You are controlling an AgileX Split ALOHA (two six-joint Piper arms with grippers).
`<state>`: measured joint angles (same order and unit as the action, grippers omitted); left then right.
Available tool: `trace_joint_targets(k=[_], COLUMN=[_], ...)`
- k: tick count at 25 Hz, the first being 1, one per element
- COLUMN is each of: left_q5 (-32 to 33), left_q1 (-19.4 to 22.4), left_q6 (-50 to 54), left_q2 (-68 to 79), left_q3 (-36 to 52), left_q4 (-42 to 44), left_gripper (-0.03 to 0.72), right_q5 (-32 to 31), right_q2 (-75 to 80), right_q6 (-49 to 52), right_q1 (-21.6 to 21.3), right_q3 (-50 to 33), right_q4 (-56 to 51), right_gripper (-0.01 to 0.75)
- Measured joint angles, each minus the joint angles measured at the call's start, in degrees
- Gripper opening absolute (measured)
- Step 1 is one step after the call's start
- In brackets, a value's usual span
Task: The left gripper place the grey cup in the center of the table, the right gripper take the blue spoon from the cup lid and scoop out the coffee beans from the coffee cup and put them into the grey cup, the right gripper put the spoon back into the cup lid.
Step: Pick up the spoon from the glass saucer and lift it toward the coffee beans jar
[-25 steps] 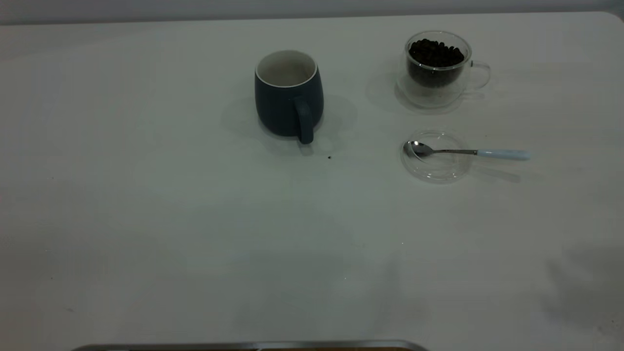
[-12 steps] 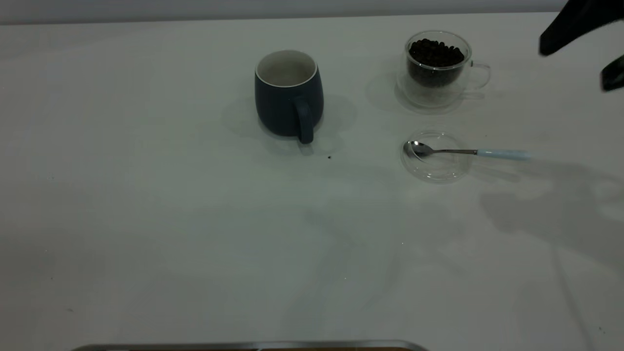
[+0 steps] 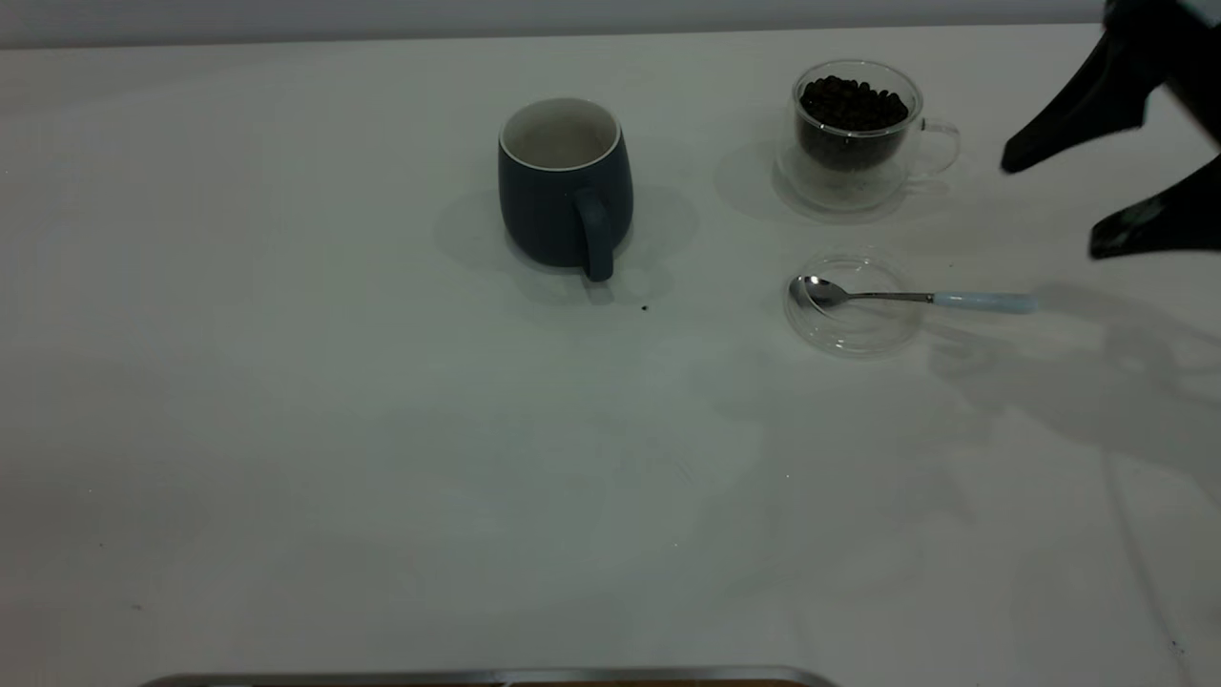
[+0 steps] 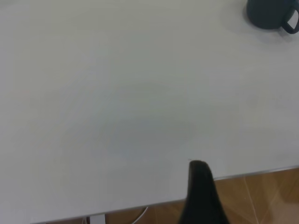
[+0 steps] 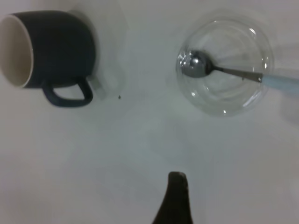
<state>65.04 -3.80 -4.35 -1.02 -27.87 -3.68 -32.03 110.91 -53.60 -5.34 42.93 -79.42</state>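
Note:
The grey cup (image 3: 565, 181) stands upright near the middle of the table (image 3: 382, 429), handle toward the camera, and looks empty. The coffee cup (image 3: 858, 134) holds coffee beans (image 3: 851, 103) at the back right. In front of it the blue spoon (image 3: 916, 298) lies with its bowl in the cup lid (image 3: 852, 320) and its handle sticking out to the right. My right gripper (image 3: 1051, 210) hangs open above the table, right of the coffee cup and just beyond the spoon handle's tip, holding nothing. Of the left gripper only one finger (image 4: 201, 191) shows, over the table's near edge, far from the grey cup (image 4: 271, 14).
A tiny dark speck (image 3: 645, 308) lies on the table just in front of the grey cup. A metal strip (image 3: 477, 677) runs along the front edge. The right arm's shadow falls on the table's right side.
The right gripper came into view at the upper right and moved down and left toward the spoon handle. Cups, lid and spoon stayed put.

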Motion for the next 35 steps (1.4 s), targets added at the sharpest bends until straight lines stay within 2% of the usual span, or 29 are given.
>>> trace_joint_targets(k=[8, 12, 20, 35], left_q5=[0.0, 0.0, 0.0, 0.03], left_q1=[0.0, 0.0, 0.0, 0.0], left_q6=[0.0, 0.0, 0.0, 0.11], left_q2=[0.0, 0.0, 0.0, 0.0], left_q3=[0.0, 0.0, 0.0, 0.0], left_q4=[0.0, 0.0, 0.0, 0.0], left_gripper=[0.588, 0.588, 0.588, 0.588], right_q5=[-1.63, -1.63, -1.82, -7.05], right_q2=[12.22, 15.34, 18.43, 25.58], right_q6=[-16.9, -23.33, -26.38, -29.05], right_q1=[-0.07, -0.07, -2.55, -2.6], right_q3=[0.1, 0.53, 1.35, 7.44], right_q4=[-17.61, -23.14, -23.29, -23.29], right_gripper=[0.752, 0.75, 0.74, 0.724])
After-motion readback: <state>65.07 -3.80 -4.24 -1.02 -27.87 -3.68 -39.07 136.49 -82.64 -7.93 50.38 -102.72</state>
